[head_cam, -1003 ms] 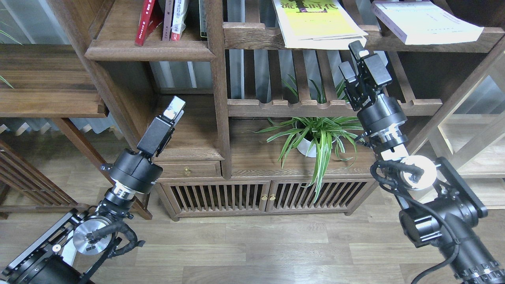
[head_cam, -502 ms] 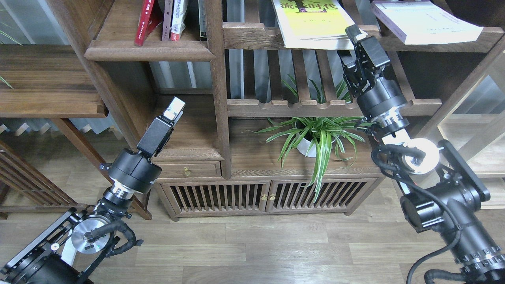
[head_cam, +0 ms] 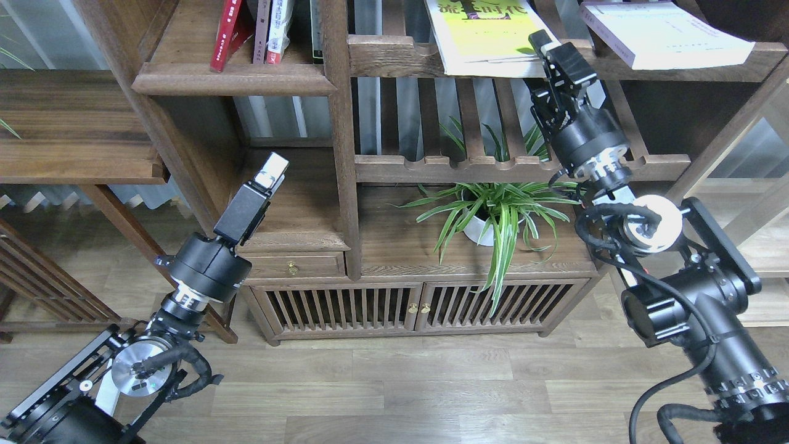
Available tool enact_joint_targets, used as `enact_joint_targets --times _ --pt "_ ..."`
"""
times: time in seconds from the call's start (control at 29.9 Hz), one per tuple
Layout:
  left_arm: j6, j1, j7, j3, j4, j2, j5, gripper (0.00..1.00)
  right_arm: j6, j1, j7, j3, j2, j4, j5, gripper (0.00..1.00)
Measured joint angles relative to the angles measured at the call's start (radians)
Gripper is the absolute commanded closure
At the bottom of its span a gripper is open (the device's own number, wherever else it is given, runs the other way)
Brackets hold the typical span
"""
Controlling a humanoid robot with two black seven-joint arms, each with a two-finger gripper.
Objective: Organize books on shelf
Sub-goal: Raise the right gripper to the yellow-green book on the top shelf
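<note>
Nearest: pale wood-plank floor (head_cam: 394,394), matte, long grain. Left gripper (head_cam: 271,171) hangs low before the walnut cabinet, fingers pressed together, holding nothing; unchanged over the last second.

Middle distance: white pot of striped green spider plant (head_cam: 493,216), thin arching leaves, on the cabinet top under the slatted shelf with scalloped front rail (head_cam: 468,166).

Right gripper (head_cam: 542,61) has reached forward over the last second to the lower right corner of the large yellow-white paperback with black Chinese characters (head_cam: 487,34). Jaws parted narrowly, upper finger above the cover edge, lower one beneath the overhang; not closed on it yet. Judgement: the grasp is about to be made, so the sorting proper has barely begun.

Farther: that paperback lies flat, its soft pages overhanging the rail. The thick pale white-lavender paperback (head_cam: 666,31) also lies flat, well right. The small red paperback (head_cam: 225,34) leans among upright spines on the dark brown solid wooden shelf with rounded moulded front edge (head_cam: 234,80), upper left. That smooth board is the likely destination.
</note>
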Motion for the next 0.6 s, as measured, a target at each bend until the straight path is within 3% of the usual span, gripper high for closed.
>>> enact_joint_targets --times 0.6 --pt "0.0 0.0 0.003 0.003 0.01 -0.003 0.001 0.01 -0.168 0.077 -0.002 -0.005 -0.004 0.0 0.009 0.31"
